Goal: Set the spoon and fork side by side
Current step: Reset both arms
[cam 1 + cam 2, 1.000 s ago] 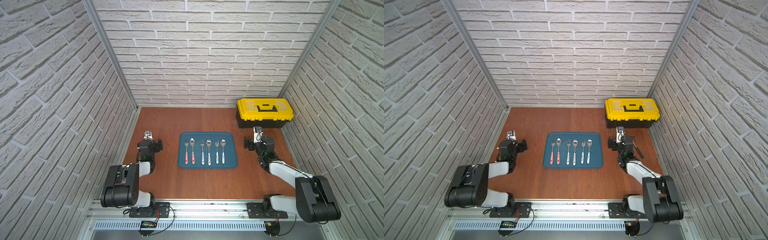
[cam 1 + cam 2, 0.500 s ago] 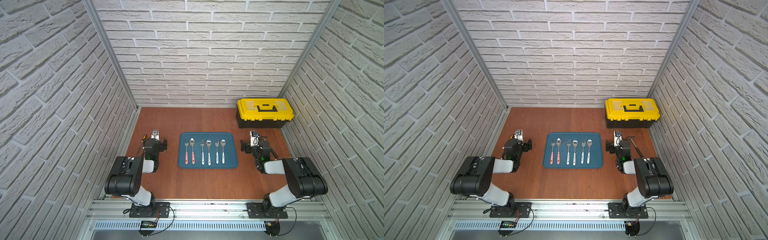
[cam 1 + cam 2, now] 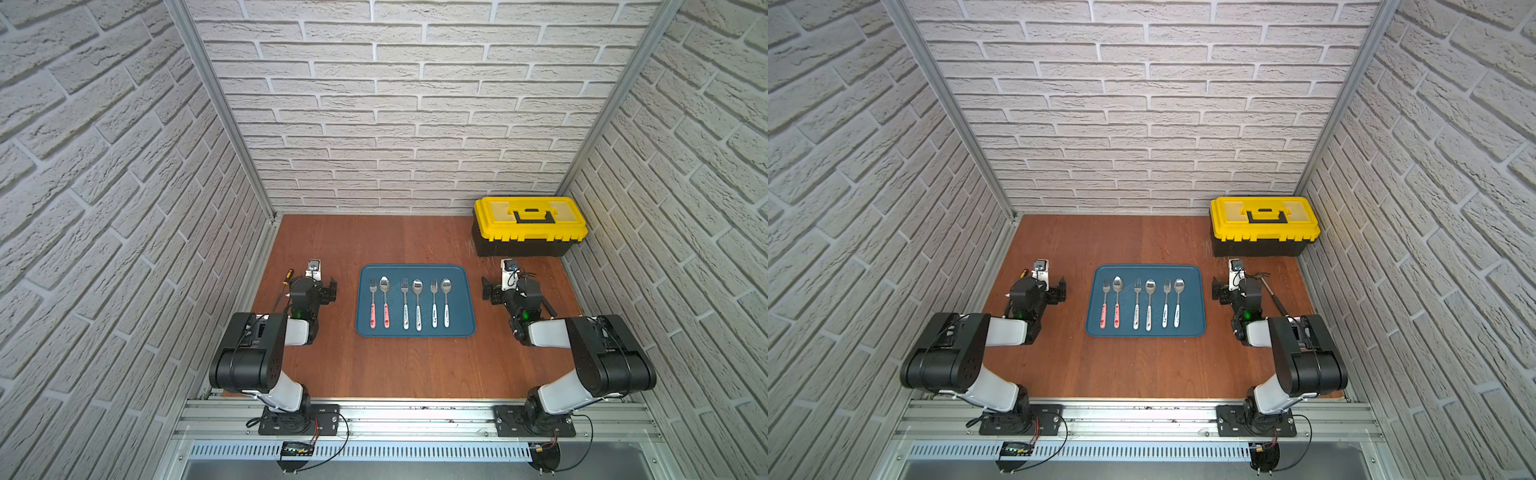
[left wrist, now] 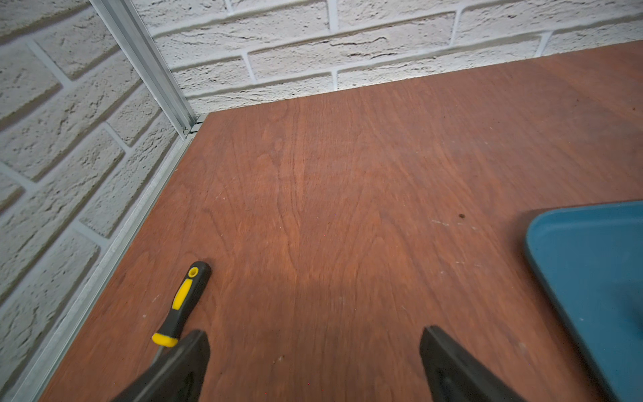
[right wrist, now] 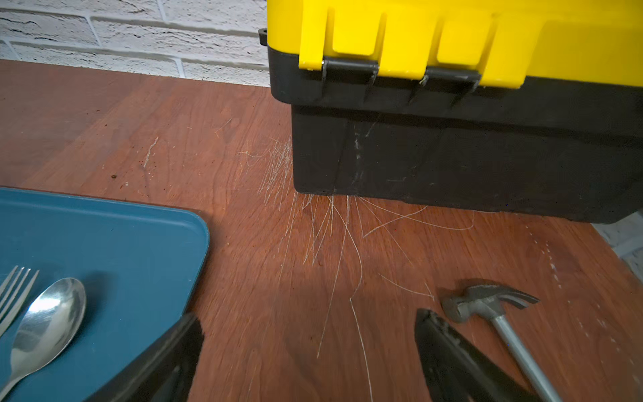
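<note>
Right wrist, hammer [image 5: 487, 302] near toolbox [image 5: 469, 153], spoon [image 5: 48, 320] on tray [image 5: 121, 236]

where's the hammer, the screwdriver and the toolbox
hammer [image 5: 516, 344]: right wrist view, on its metal shaft just below the head
screwdriver [image 4: 181, 302]: left wrist view, on the middle of its black-and-yellow handle
yellow toolbox [image 3: 530, 227]: in a top view, on the yellow lid below the carry handle

High at the front, both top views look steeply down over the whole surface [image 3: 415, 374]; wrist cameras sit low and close, each catching an edge of the blue tray [image 4: 591, 278].
</note>
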You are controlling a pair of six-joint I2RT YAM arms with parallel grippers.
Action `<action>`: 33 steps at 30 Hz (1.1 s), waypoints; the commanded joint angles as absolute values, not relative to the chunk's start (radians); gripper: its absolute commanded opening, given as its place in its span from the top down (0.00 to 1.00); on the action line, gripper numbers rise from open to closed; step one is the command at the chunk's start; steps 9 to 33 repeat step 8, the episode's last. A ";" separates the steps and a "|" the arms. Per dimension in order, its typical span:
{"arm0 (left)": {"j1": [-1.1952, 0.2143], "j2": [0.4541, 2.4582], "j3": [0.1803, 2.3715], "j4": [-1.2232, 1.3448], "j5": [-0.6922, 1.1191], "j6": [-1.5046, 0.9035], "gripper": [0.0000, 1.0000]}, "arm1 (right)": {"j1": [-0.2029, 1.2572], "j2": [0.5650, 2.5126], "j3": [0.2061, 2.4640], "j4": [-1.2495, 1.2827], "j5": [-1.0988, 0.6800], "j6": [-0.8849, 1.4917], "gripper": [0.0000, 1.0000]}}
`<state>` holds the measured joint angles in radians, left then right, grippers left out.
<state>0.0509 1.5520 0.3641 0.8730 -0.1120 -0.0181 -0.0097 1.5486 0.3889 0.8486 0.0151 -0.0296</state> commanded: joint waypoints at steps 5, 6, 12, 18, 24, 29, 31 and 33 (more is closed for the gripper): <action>0.074 1.552 0.393 0.870 -0.050 -0.016 0.02 | -0.014 1.532 0.391 0.874 0.023 -0.013 0.01; 0.074 1.552 0.392 0.872 -0.049 -0.017 0.02 | -0.014 1.532 0.390 0.874 0.023 -0.014 0.01; 0.073 1.552 0.390 0.878 -0.052 -0.015 0.02 | -0.014 1.532 0.390 0.874 0.023 -0.013 0.01; 0.073 1.552 0.390 0.878 -0.052 -0.015 0.02 | -0.014 1.532 0.390 0.874 0.023 -0.013 0.01; 0.073 1.552 0.390 0.878 -0.052 -0.015 0.02 | -0.014 1.532 0.390 0.874 0.023 -0.013 0.01; 0.073 1.552 0.390 0.878 -0.052 -0.015 0.02 | -0.014 1.532 0.390 0.874 0.023 -0.013 0.01; 0.073 1.552 0.390 0.878 -0.052 -0.015 0.02 | -0.014 1.532 0.390 0.874 0.023 -0.013 0.01; 0.073 1.552 0.390 0.878 -0.052 -0.015 0.02 | -0.014 1.532 0.390 0.874 0.023 -0.013 0.01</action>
